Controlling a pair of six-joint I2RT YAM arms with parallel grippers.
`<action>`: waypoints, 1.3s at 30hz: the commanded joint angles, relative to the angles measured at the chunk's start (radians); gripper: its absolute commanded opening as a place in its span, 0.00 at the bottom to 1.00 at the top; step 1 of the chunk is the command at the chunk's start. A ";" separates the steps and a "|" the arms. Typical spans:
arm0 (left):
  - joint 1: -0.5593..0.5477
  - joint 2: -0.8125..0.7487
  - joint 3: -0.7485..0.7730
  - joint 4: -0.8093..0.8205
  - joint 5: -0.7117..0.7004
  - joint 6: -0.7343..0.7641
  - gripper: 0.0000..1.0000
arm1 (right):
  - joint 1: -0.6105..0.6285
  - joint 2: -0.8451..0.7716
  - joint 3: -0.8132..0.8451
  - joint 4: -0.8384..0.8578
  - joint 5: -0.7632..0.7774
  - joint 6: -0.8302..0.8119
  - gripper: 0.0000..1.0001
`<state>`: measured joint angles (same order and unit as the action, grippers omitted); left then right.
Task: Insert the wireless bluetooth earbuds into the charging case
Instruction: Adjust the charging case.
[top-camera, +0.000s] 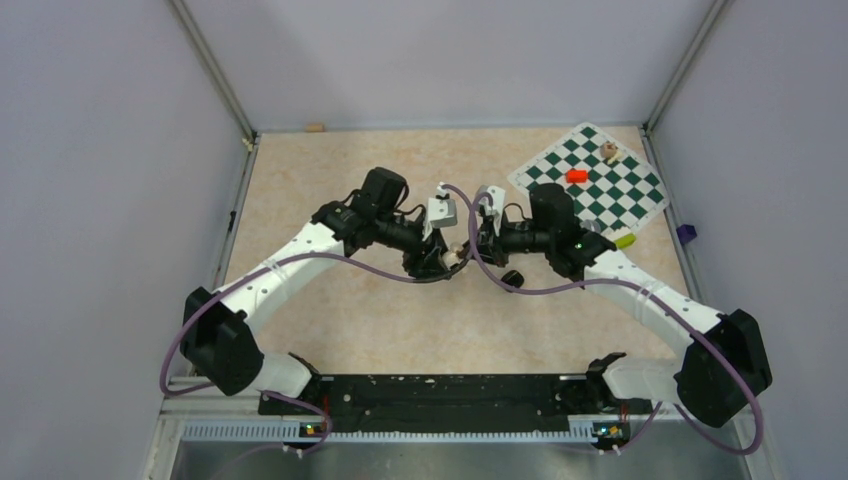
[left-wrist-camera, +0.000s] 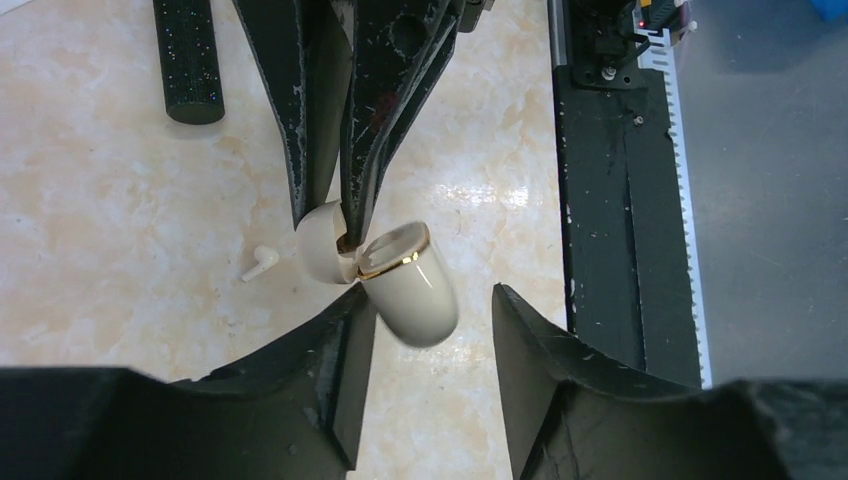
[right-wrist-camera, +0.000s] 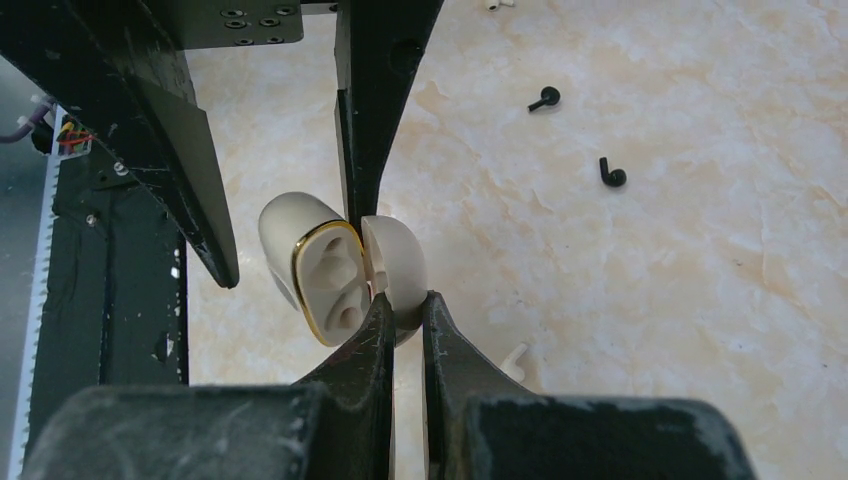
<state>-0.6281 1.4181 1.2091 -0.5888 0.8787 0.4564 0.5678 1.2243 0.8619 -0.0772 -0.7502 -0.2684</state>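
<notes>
The right gripper (right-wrist-camera: 408, 300) is fully closed, its fingertips pinching the flipped-open lid (right-wrist-camera: 395, 260) of the cream, gold-rimmed charging case (right-wrist-camera: 325, 275). The left gripper (left-wrist-camera: 430, 295) stands partly open with the case body between its fingers. One finger sits right against the body and the other stands clear, so it has no grip. A white earbud (left-wrist-camera: 260, 263) lies on the table (left-wrist-camera: 120, 220) just outside the left fingers, and two black earbuds (right-wrist-camera: 545, 98) (right-wrist-camera: 612, 175) lie well beyond the right fingertips.

Black cylinder (left-wrist-camera: 187, 70) cut by top edge, cream bud (right-wrist-camera: 514, 358) perhaps half behind right tool (right-wrist-camera: 407, 298)
</notes>
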 joint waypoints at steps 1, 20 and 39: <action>-0.004 0.006 0.028 0.011 0.016 0.012 0.46 | 0.014 -0.031 -0.001 0.061 -0.003 0.011 0.00; -0.001 -0.027 -0.013 0.091 -0.049 -0.044 0.59 | 0.015 -0.061 -0.017 0.099 0.014 0.036 0.00; -0.001 -0.014 -0.012 0.104 -0.041 -0.061 0.02 | 0.015 -0.074 -0.018 0.110 0.015 0.055 0.00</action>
<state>-0.6285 1.4181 1.2007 -0.5232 0.8249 0.3958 0.5678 1.1912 0.8379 -0.0147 -0.7193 -0.2226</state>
